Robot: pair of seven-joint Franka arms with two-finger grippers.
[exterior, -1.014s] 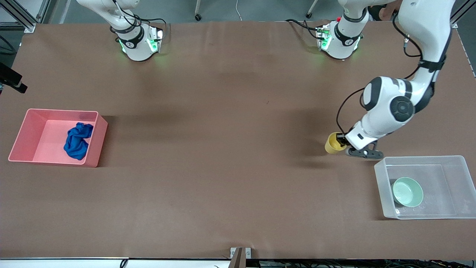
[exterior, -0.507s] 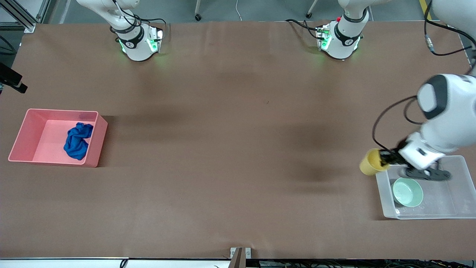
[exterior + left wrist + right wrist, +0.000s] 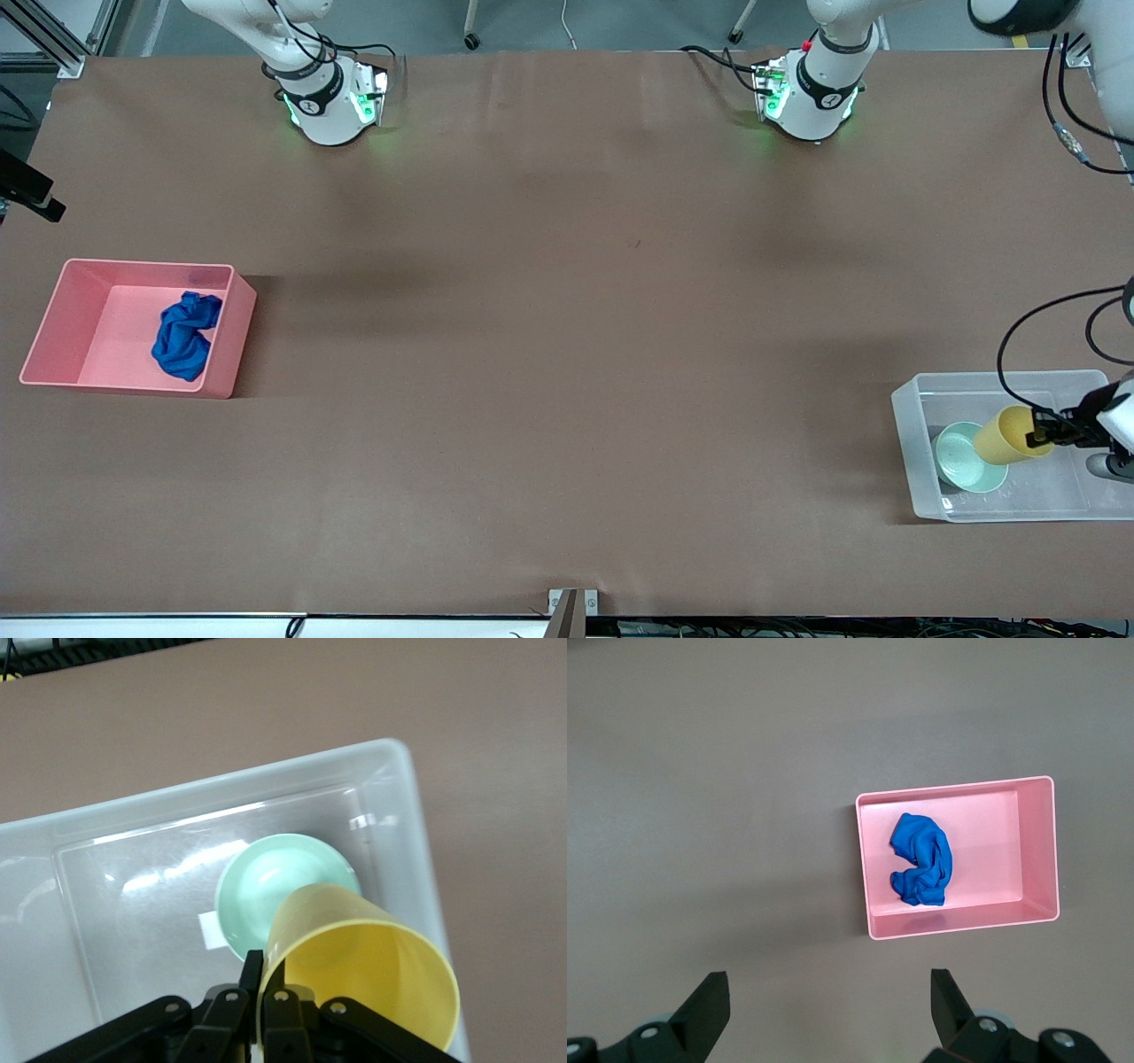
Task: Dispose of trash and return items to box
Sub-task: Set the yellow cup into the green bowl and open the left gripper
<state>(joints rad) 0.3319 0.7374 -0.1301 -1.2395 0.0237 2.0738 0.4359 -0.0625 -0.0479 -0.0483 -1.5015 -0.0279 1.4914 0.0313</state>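
Observation:
My left gripper [image 3: 1041,436] [image 3: 263,970] is shut on the rim of the yellow cup [image 3: 1005,436] [image 3: 363,974], one finger inside it and one outside. The cup hangs tilted over the clear box [image 3: 905,416] [image 3: 221,788], partly above the mint-green bowl [image 3: 955,461] [image 3: 275,881] lying on the box's base. The blue cloth trash [image 3: 184,335] [image 3: 921,859] lies in the pink bin [image 3: 53,319] [image 3: 957,926] at the right arm's end of the table. My right gripper [image 3: 827,979] is open and holds nothing, high over bare table beside the pink bin; the front view shows part of it at its left edge.
A small white label [image 3: 211,930] sits on the box's base next to the bowl. Both robot bases [image 3: 328,97] [image 3: 811,93] stand along the table's edge farthest from the front camera. Brown tabletop [image 3: 567,354] stretches between the two bins.
My left gripper has carried the yellow cup from over the table beside the box to over the box, above the bowl. The cloth, bowl and bins have not moved.

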